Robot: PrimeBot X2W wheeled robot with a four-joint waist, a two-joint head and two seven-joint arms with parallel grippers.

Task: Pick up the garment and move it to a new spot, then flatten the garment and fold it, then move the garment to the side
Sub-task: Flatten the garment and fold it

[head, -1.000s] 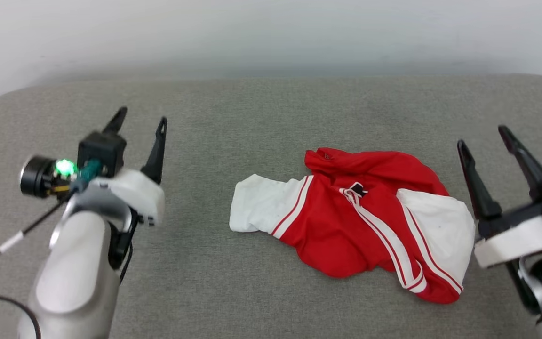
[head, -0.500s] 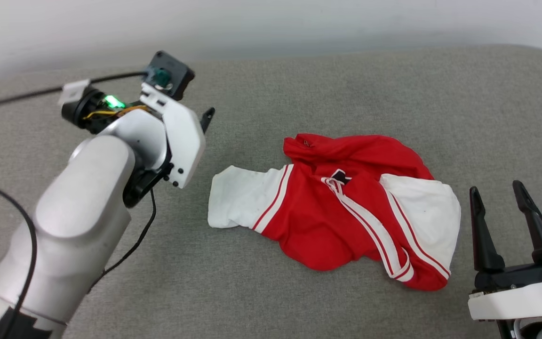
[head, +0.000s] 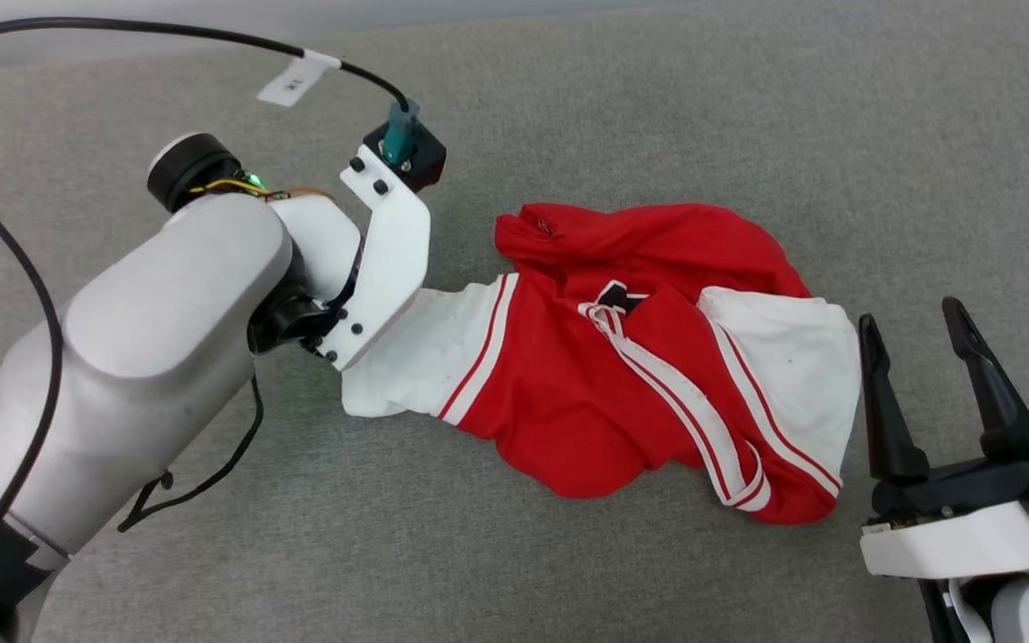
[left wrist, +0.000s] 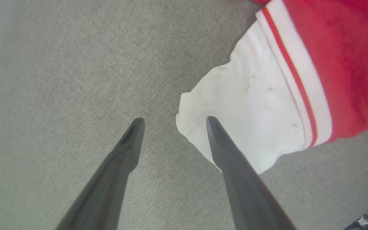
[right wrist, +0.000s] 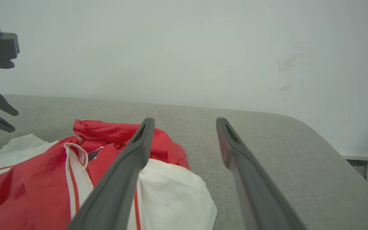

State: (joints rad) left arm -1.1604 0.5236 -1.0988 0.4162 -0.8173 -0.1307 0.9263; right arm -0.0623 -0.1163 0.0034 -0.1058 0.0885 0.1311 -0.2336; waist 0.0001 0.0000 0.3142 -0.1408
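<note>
Shirt (head: 622, 384) is lying crumpled on cushion (head: 702, 107). Left claw (left wrist: 171, 123), spread, is hovering at the white sleeve (left wrist: 244, 105) corner, probably to pinch it; right claw (head: 909, 314), spread, is waiting nearby.

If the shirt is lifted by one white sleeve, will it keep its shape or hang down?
The shirt lies crumpled in soft folds, so it will probably hang limp and unfold. The fabric looks thin, so likely light. Held by one white sleeve alone, the rest may drag over the grey cushion.
</note>
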